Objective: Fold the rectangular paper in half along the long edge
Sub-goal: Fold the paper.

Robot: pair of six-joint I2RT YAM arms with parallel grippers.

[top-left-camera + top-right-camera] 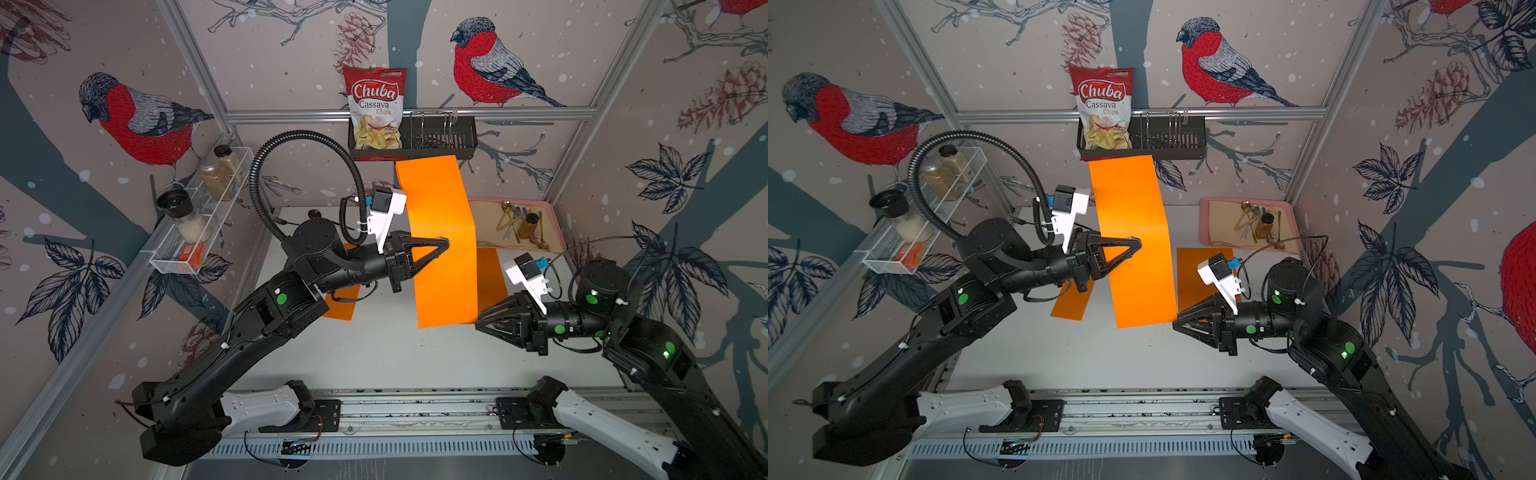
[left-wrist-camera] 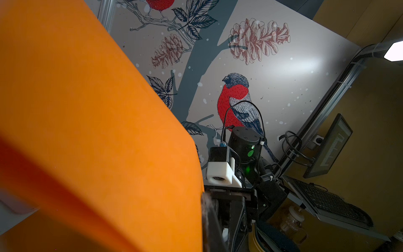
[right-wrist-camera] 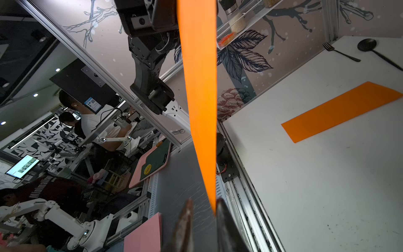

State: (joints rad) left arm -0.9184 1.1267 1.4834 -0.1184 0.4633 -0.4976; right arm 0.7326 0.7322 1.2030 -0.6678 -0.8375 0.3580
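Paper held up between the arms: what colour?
Orange, plain: the paper shows best in a top view.

Left arm: raised over the desk's middle, forearm stretched level.
Left gripper (image 1: 444, 244): closed on one long edge of the lifted paper (image 1: 440, 199).
Right arm: reached in from the desk's right edge, wrist rolled sideways.
Right gripper (image 1: 480, 322): jaws slightly parted around the paper's near corner, one finger (image 3: 224, 218) touched by it.

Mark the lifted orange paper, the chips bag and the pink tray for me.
lifted orange paper (image 1: 436, 195): in a top view, upper half of the sheet.
chips bag (image 1: 376, 93): in a top view, on the printed logo.
pink tray (image 1: 1203, 224): in a top view, rim nearest the paper.
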